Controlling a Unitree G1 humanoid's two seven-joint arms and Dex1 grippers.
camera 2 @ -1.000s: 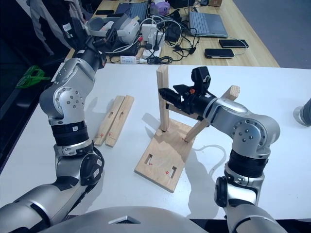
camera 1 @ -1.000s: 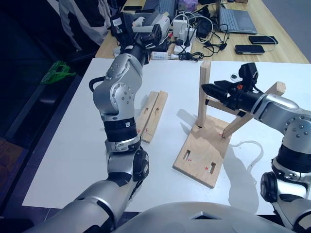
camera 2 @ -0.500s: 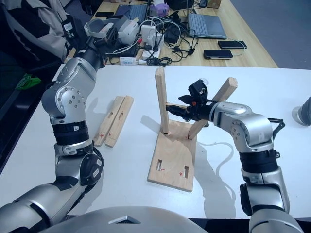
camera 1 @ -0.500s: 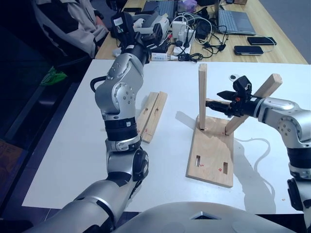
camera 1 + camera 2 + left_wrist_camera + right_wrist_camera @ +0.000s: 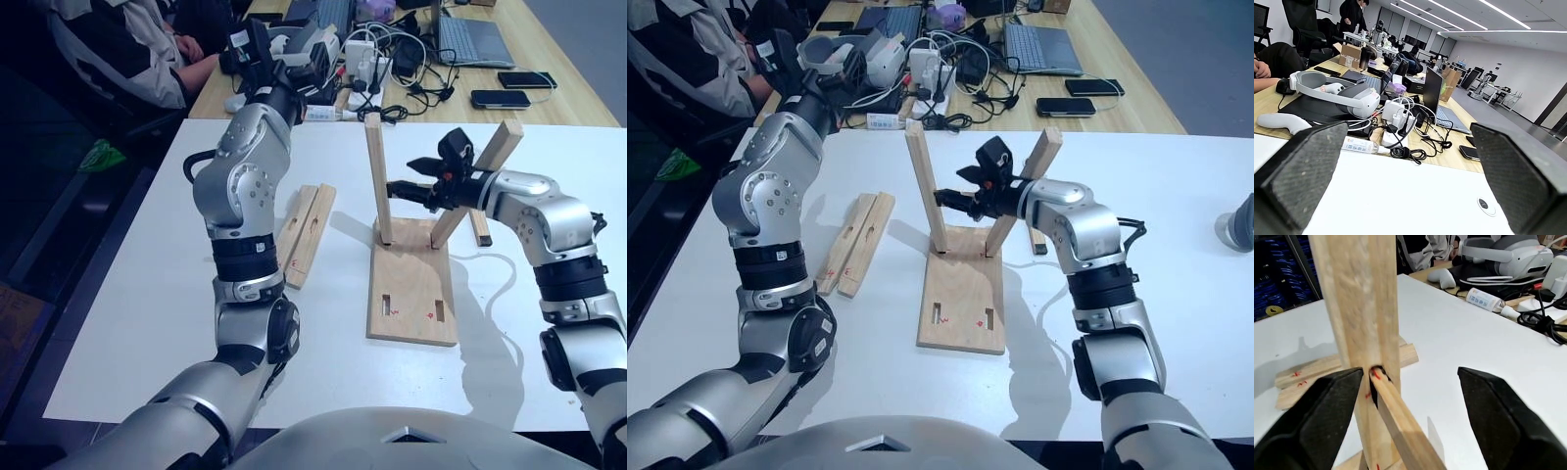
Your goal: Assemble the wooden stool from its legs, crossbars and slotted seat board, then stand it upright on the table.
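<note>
The slotted seat board [image 5: 411, 294] lies flat mid-table. One leg [image 5: 378, 176] stands upright in its far left slot, and a second leg [image 5: 490, 162] leans outward from the far right slot. A thin crossbar [image 5: 1400, 426] runs into the upright leg. My right gripper [image 5: 402, 188] sits open around this crossbar, fingers [image 5: 1327, 421] wide apart, close to the upright leg. Two loose legs [image 5: 306, 233] lie side by side left of the board. My left gripper [image 5: 257, 47] is raised over the table's far left edge, open and holding nothing [image 5: 1409, 126].
A short wooden piece [image 5: 480, 227] lies behind the leaning leg. A thin shadow [image 5: 485, 259] curls beside the board's right side. The wooden desk [image 5: 549, 108] behind holds laptops, a headset, cables and phones. A seated person is at the back left.
The board with its two legs has swung from skewed to square, and my right gripper moved left. The left arm stayed raised.
</note>
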